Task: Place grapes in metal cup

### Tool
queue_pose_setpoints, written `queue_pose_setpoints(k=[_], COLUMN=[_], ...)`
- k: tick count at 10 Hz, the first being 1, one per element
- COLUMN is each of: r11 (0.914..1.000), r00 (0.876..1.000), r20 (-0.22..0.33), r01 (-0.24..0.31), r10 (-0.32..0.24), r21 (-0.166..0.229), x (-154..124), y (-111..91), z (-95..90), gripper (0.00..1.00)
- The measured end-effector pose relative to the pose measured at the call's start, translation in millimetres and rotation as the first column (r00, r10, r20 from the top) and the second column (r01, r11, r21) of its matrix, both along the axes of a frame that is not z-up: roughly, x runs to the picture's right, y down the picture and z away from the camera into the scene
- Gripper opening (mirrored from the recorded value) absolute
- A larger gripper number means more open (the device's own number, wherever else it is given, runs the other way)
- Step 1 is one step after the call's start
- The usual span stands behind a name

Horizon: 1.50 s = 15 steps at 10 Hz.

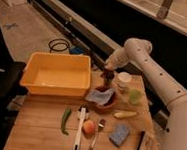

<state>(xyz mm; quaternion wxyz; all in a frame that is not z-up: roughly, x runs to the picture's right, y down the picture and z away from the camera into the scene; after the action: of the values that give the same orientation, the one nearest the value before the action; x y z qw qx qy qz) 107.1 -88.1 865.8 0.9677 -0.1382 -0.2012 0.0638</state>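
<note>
1. We are hovering our gripper (109, 71) at the table's (41, 129) far edge, beside the yellow bin (56, 78).
2. We are seeing grapes (107, 74) there, above the metal cup (106, 82); whether they're clamped, we cannot tell.

A white, smooth-shelled robot arm (155, 71) with rounded joints and small dark dots along it. Its gripper (108, 71) sits at the table's far edge.

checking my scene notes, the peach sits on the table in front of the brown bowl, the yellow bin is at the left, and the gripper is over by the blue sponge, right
Not quite. The gripper is not by the blue sponge; the camera view shows it at the back of the table, beside the white cup. The rest holds: the peach lies in front of the brown bowl, and the yellow bin is at the left.
</note>
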Motion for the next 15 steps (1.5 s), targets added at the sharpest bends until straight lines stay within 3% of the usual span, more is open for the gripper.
queue_pose_setpoints(k=[5, 7, 12, 14, 15], r11=[0.9989, 0.9980, 0.9949, 0.9942, 0.9939], r00=[0.998, 0.998, 0.996, 0.996, 0.996], r20=[-0.050, -0.060, -0.071, -0.071, -0.073], r01=[-0.028, -0.035, -0.051, -0.053, -0.056], r10=[0.026, 0.032, 0.045, 0.046, 0.049], r21=[-0.037, -0.053, -0.087, -0.094, -0.095], x=[14.8, 14.7, 18.7, 18.0, 18.9], y=[2.7, 5.2, 16.0, 17.8, 17.5], z=[16.1, 20.1, 23.6, 24.2, 23.9], gripper=[0.02, 0.18, 0.69, 0.80, 0.80])
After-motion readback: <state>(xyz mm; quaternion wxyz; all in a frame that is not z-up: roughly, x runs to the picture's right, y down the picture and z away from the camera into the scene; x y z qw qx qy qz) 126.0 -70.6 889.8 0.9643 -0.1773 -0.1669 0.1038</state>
